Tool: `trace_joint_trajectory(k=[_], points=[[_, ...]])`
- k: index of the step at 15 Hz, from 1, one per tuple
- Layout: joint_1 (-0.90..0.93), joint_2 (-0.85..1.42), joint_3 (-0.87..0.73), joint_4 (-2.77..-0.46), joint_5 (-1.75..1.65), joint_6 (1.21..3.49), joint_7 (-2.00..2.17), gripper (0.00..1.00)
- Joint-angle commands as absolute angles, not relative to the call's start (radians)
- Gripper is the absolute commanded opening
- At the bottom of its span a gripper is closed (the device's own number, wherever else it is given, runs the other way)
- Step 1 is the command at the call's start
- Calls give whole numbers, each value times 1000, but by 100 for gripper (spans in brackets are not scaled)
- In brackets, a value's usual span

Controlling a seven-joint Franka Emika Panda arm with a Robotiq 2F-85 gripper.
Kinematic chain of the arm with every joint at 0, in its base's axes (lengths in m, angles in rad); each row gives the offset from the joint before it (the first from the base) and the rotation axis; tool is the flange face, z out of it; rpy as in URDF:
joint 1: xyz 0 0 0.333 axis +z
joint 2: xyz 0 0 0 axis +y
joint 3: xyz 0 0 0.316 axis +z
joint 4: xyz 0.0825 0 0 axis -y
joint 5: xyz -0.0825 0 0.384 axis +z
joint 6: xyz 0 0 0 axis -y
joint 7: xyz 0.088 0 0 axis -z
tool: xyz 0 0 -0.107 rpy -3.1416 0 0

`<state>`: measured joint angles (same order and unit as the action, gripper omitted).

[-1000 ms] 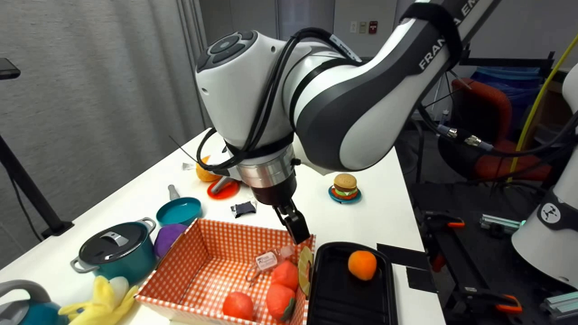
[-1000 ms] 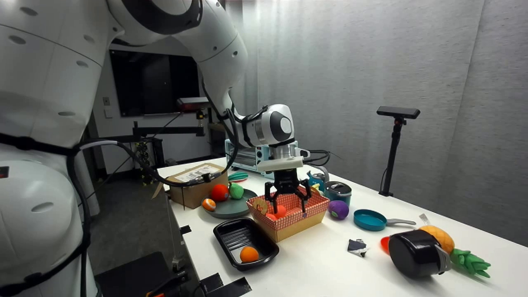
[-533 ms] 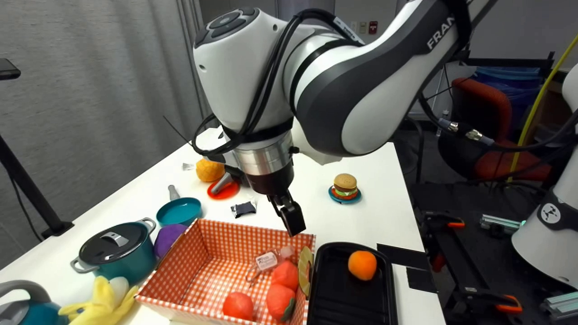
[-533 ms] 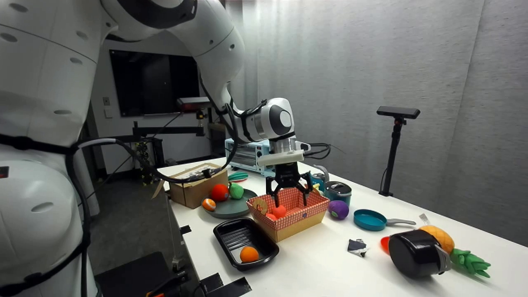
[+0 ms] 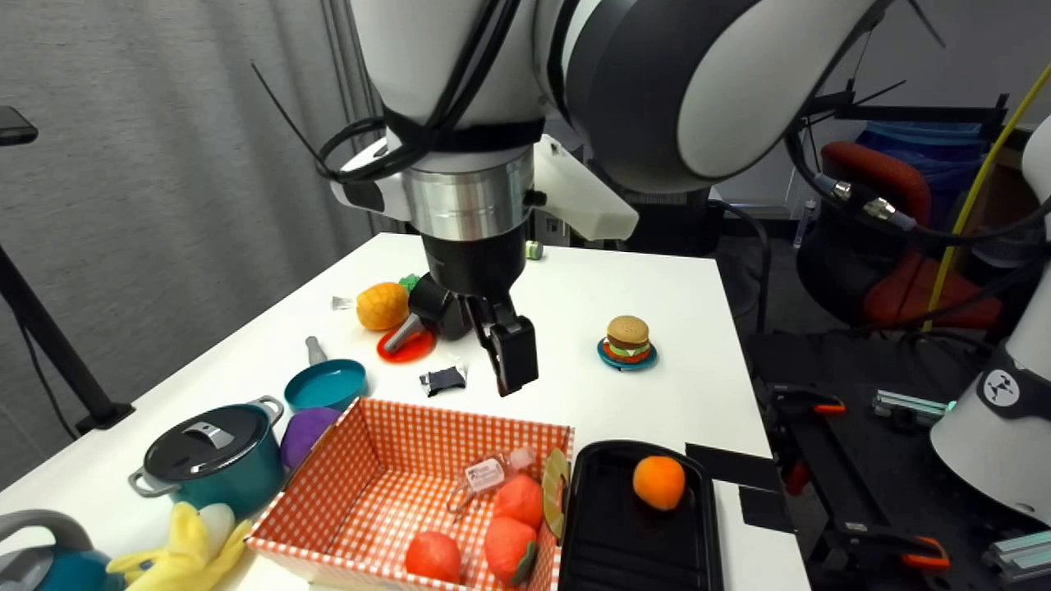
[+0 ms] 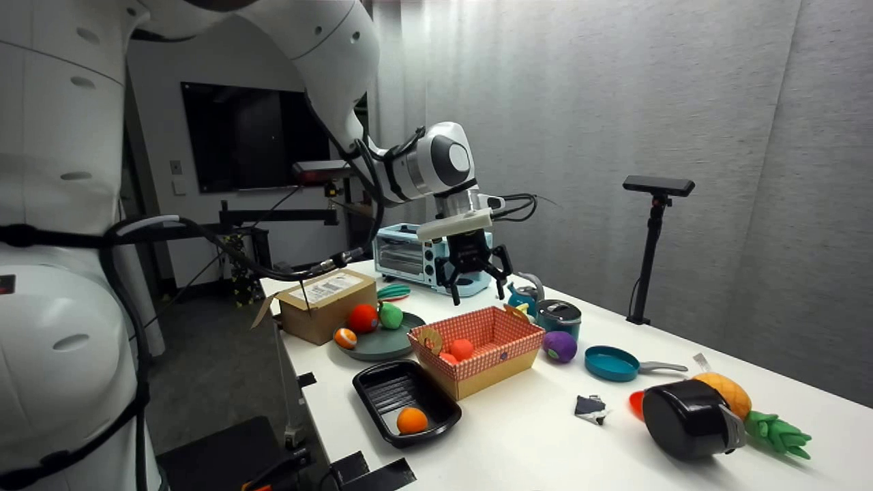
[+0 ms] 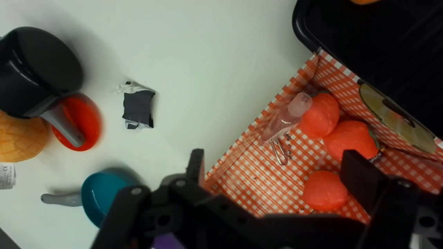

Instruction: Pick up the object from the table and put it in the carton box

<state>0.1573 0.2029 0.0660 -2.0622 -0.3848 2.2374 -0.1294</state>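
The carton box is a red-and-white checkered box [image 5: 460,419] with low walls, standing on the white table; it also shows in an exterior view [image 6: 477,368] and in the wrist view [image 7: 242,180]. Inside lie a small clear bottle with a metal clip [image 5: 486,474], which also shows in the wrist view [image 7: 284,118], and red strawberry-like toys [image 5: 433,556]. My gripper [image 6: 479,297] is open and empty, well above the box. In the wrist view its spread fingers [image 7: 275,159] frame the box's inside, touching nothing. Which table object the task means cannot be told.
A black tray [image 5: 640,542] holding an orange [image 5: 658,483] stands against the box. A teal pan [image 5: 326,384], a lidded pot [image 5: 209,451], a dark wrapper [image 5: 443,380], a toy burger [image 5: 627,341], a tipped black pot [image 6: 689,419] and a plate of fruit [image 6: 378,348] stand around it.
My open gripper has risen from near the box's rim to well above it. The bottle and red toys stay in the box.
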Motion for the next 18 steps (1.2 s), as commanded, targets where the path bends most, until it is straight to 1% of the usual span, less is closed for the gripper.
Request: trace_joint_trajectory(k=[1, 6, 7, 18], points=[[159, 96, 80, -2135, -411, 2226, -79, 100], [154, 6, 98, -2198, -397, 2206, -53, 100], [147, 72, 98, -2144, -385, 2231, -89, 100], [147, 74, 99, -2150, -385, 2231, -88, 100]])
